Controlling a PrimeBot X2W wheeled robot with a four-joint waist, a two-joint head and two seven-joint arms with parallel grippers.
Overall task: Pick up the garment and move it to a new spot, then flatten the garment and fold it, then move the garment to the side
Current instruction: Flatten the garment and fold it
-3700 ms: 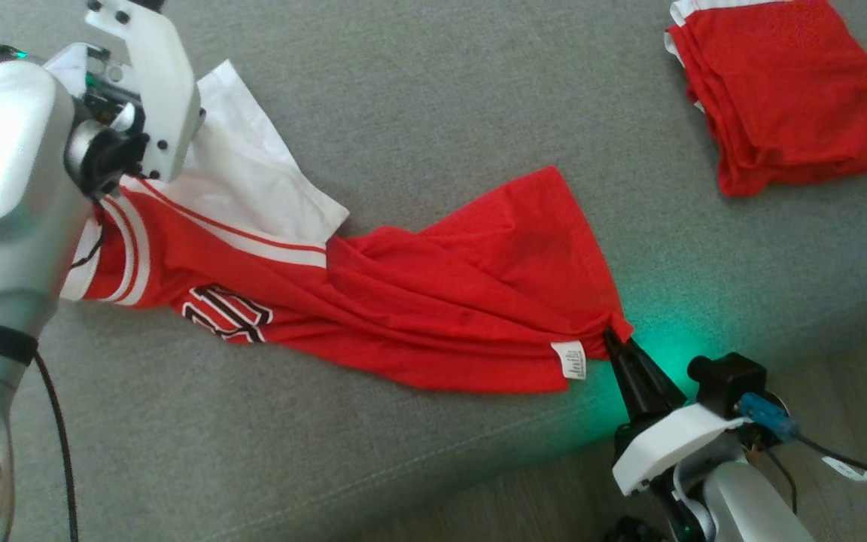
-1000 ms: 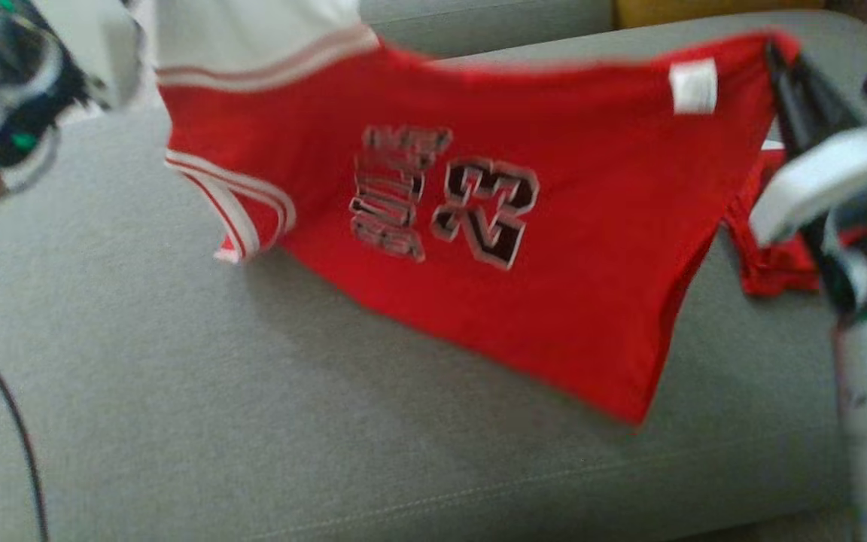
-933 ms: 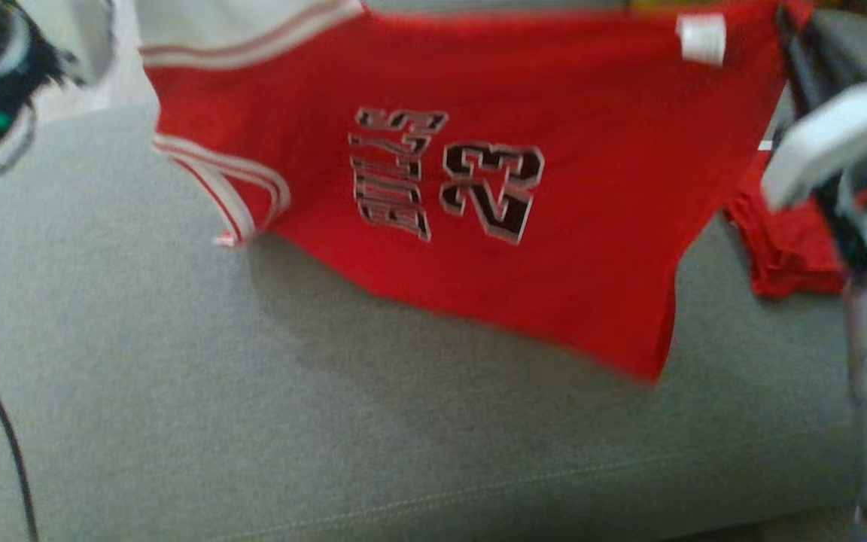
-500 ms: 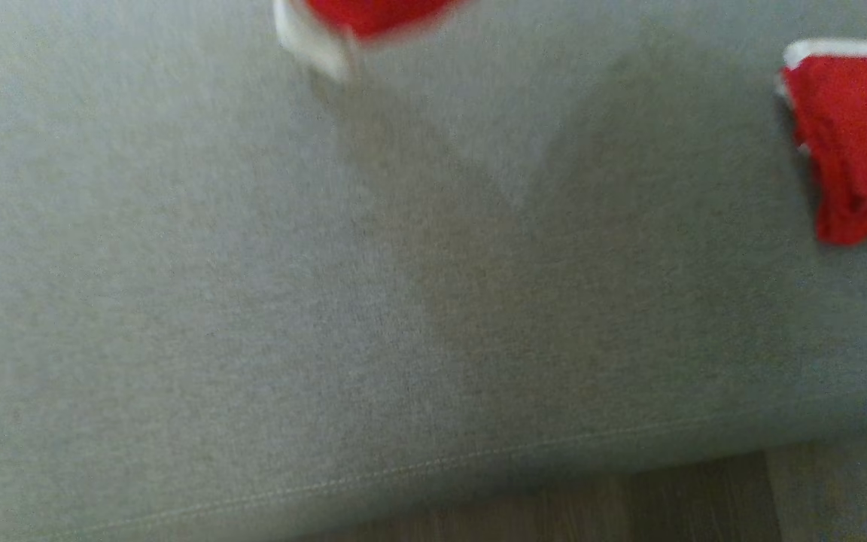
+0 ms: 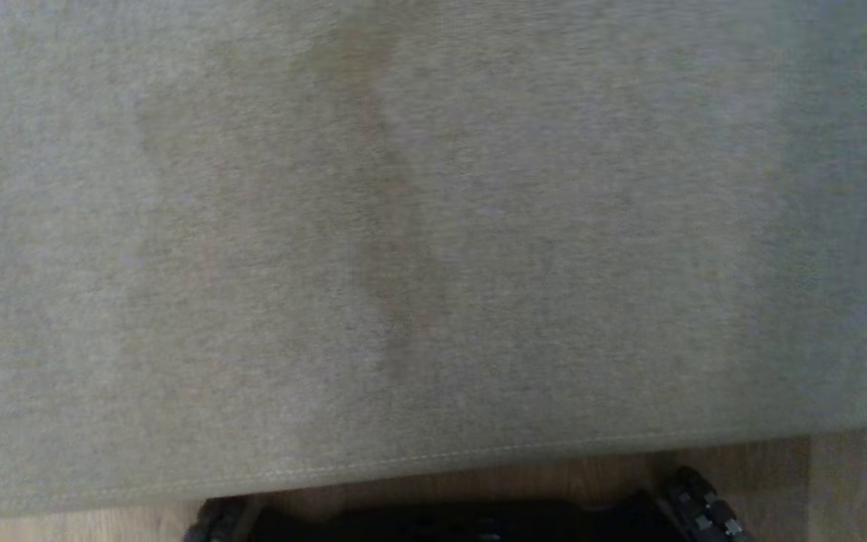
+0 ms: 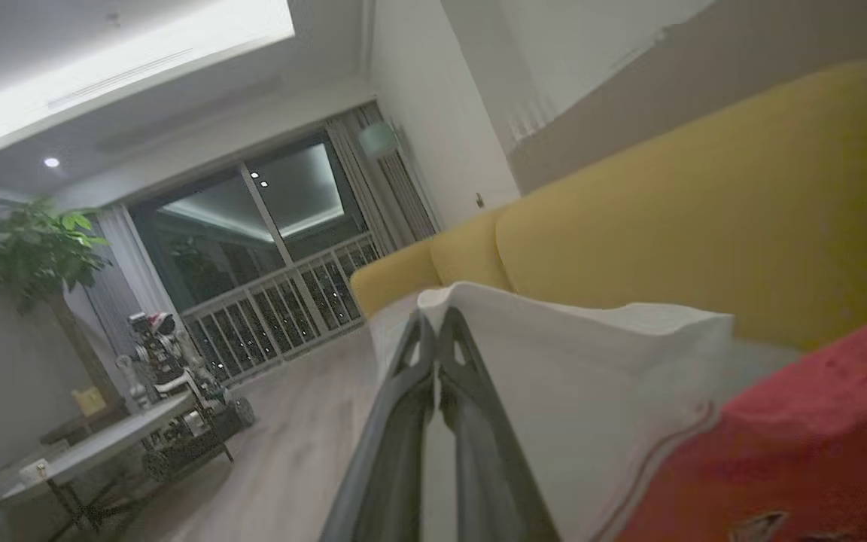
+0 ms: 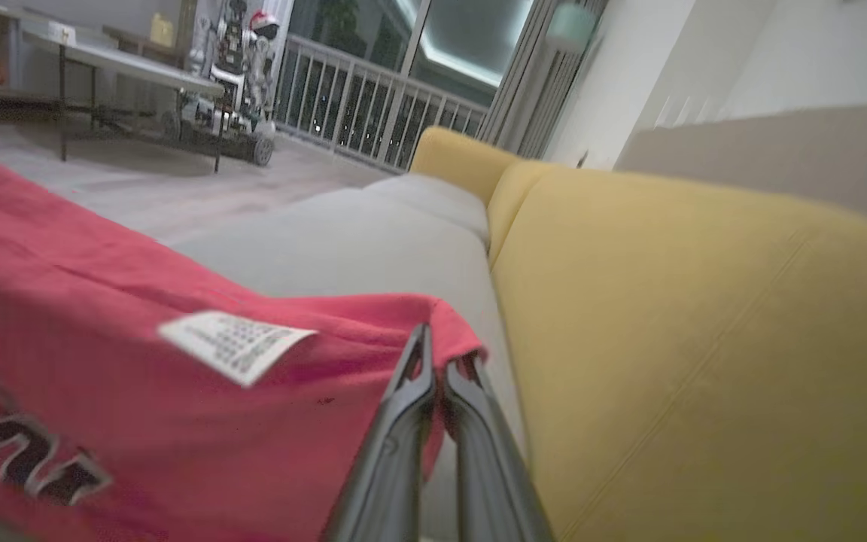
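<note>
A grey sofa seat [image 5: 433, 226] spreads below the head camera, with a yellow backrest [image 7: 667, 301] behind it. The garment [image 7: 102, 361], a red jersey, is held up over the seat in front of that backrest. The left gripper [image 6: 437, 335] is pinched tight on its white end, and the right gripper [image 7: 435, 354] is pinched on a red hem corner beside the label [image 7: 234, 342]. To lay it flat, lower both ends evenly with the cloth taut, letting the hanging edge meet the seat first.

The right gripper [image 7: 436, 361] pinches a corner of the red garment [image 7: 102, 301] between its 2 dark fingers. A white label [image 7: 234, 342] sits on the cloth just beside them. Beyond lie a grey sofa seat [image 7: 358, 241] and a yellow backrest [image 7: 704, 316].
</note>
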